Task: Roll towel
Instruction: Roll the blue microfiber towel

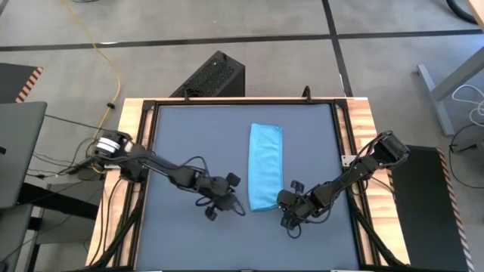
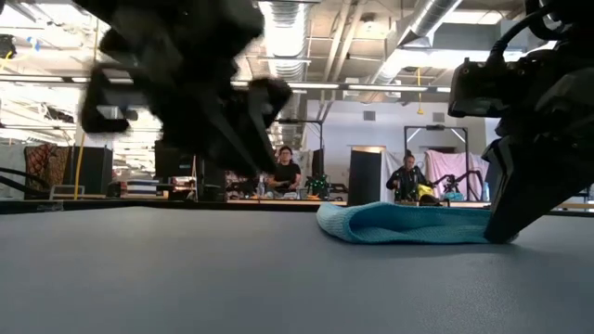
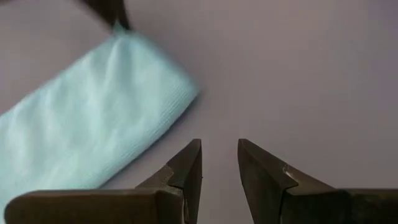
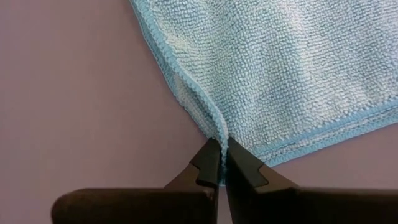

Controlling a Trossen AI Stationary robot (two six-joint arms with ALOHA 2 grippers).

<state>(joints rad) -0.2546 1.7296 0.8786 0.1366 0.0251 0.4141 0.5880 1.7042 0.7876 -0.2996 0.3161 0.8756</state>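
The sky-blue towel [image 1: 265,166] lies on the dark grey tabletop [image 1: 189,143], folded into a narrow strip that runs from the far side toward the near side. My right gripper [image 1: 284,201] is at the strip's near right corner, shut on its edge. My left gripper [image 1: 231,201] hovers just left of the strip's near end. Its fingers are open with a small gap and bare table between them [image 3: 219,152]. In the left wrist view the towel [image 3: 93,118] lies ahead and to one side. The low view shows the towel's near end [image 2: 408,223] gaping open, its upper layer raised off the lower. My right gripper pinches the towel's hemmed edge [image 4: 216,138] between its two fingertips, right at the near right corner of the strip. A second layer shows under that hem. The fingers slant down from the table's right and near side. The towel lies on the table, slack.
A black box [image 1: 213,75] stands on the floor beyond the table's far edge. A wooden frame [image 1: 361,121] borders the tabletop. People [image 2: 283,172] sit in the room far behind the table. Bare tabletop stretches left of the towel.
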